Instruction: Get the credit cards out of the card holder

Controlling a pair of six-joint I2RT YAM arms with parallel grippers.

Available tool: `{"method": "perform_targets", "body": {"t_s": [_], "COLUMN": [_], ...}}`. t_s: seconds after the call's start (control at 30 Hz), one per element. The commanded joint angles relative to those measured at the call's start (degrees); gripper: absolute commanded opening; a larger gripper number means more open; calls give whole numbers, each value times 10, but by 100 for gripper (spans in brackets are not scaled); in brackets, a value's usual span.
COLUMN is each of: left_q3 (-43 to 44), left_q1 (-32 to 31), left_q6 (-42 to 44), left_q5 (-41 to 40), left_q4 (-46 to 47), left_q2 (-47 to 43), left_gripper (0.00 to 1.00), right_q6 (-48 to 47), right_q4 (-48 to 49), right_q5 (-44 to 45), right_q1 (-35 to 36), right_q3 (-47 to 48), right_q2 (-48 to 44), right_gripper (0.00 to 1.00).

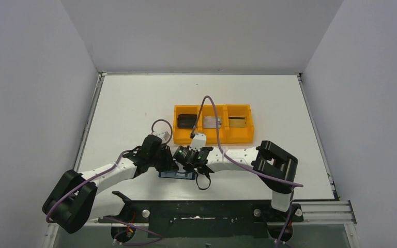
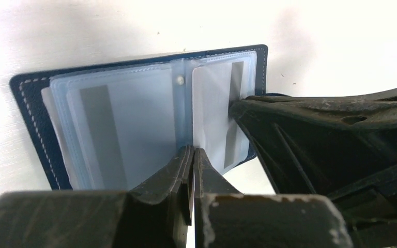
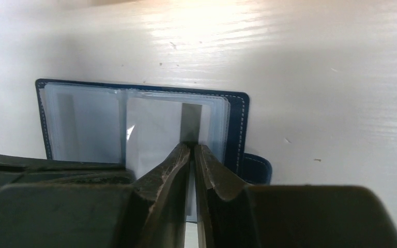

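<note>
Doing now: drawing a card [image 2: 210,111] out of the clear sleeve on the closing tab [image 3: 257,168] side of the card holder [image 2: 30,103].
Holder: lies open and flat on the table [image 3: 315,62], between my two wrists at the near edge. The orange tray [image 1: 213,139] sits well apart behind it.
Left gripper [image 2: 192,155]: clenched, tips down inside the holder by the spine. I cannot tell whether a sleeve leaf is pinched between them.
Right gripper [image 3: 192,151]: jaws nearly together, tips on the face of the card, on its grey stripe. I cannot tell whether they actually have the card.
Other leaf: a second striped card [image 2: 101,134] sits in its own sleeve.
How I'd do it: press down with the left so the holder can't slide. Check that the right has card and not plastic, then pull low, straight and slow along the sleeve mouth.
Risk: I judge the sleeve may lift with the card, or the thin card may slip from the pinch.
</note>
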Motion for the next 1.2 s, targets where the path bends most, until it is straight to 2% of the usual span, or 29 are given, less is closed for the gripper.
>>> {"method": "perform_targets", "body": {"t_s": [0.0,0.13,0.47,0.63,0.77,0.83,1.07,1.17], "left_q3": [2,-2,-8,-28,-30,-34,-50,-56], "left_q1": [12,16,21,22,22,22,22,22], "left_q6": [8,8,5,-3,-12,-18,-38,-41], "left_q5": [-19,-16,-28,47,65,68,58,45], "left_q4": [0,4,-6,70,92,102,122,123], "left_q2": [-20,-24,-48,-44,-21,-14,2,-4], "left_gripper": [0,0,0,16,27,30,29,21], "right_q6": [24,11,6,-1,-12,-14,-14,-10], "right_q4": [-61,-26,-21,19,56,68,92,97], "right_q5": [11,-10,-24,-46,-73,-85,-108,-110], "right_q1": [-5,-12,-18,-25,-34,-38,-49,-50], "right_q3": [-76,-93,-92,-118,-138,-147,-163,-171], "right_q2": [-12,-20,-9,-17,-23,-25,-23,-28], "right_gripper": [12,13,13,13,13,13,12,12]}}
